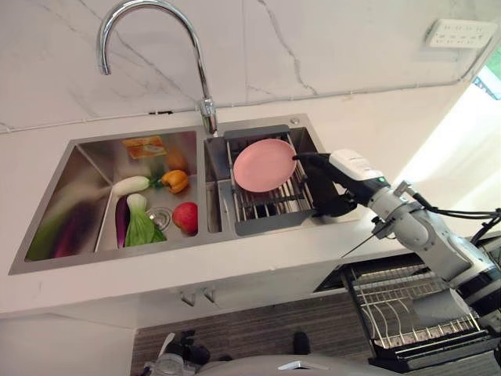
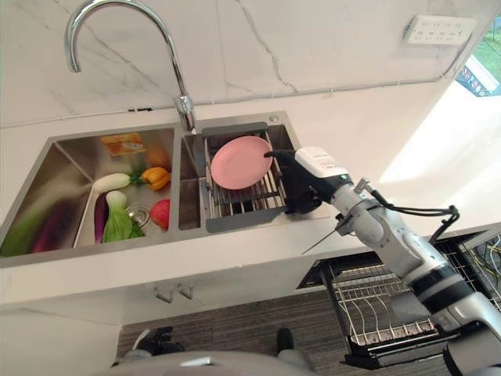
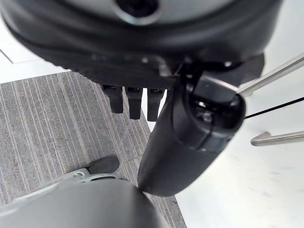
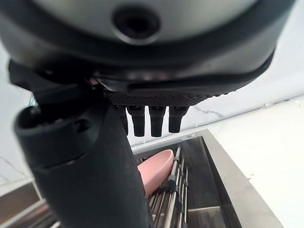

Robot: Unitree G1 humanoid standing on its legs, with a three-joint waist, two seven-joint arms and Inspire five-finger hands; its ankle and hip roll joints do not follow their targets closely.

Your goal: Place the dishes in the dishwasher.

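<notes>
Nearest me, below the white stone surface [image 1: 258, 262] that carries the double steel sink [image 1: 94, 153], the dishwasher's pulled-out wire rack [image 1: 411, 309] stands open under the sink's right end. My left hand [image 3: 133, 102] hangs low over the grey striped floor [image 3: 42, 123] in front of the sink's cabinet, its fingers straight and relaxed, holding nothing. Over the sink's right rim, my right hand [image 1: 325, 184] reaches in with its fingers [image 4: 152, 121] extended and spread from the thumb, just beside the round pink plate's [image 1: 264, 164] right edge; I cannot tell whether they touch it. That plate leans tilted on the grey slatted drying rack [image 1: 266, 207] set in the sink's right basin. In the sink's left basin lie a red apple [image 1: 185, 217], a purple aubergine [image 1: 122, 222], a green leafy cabbage [image 1: 143, 227], a white radish [image 1: 130, 185] and an orange pepper [image 1: 175, 181]. Behind the sink rises the curved chrome tap [image 1: 149, 47].
</notes>
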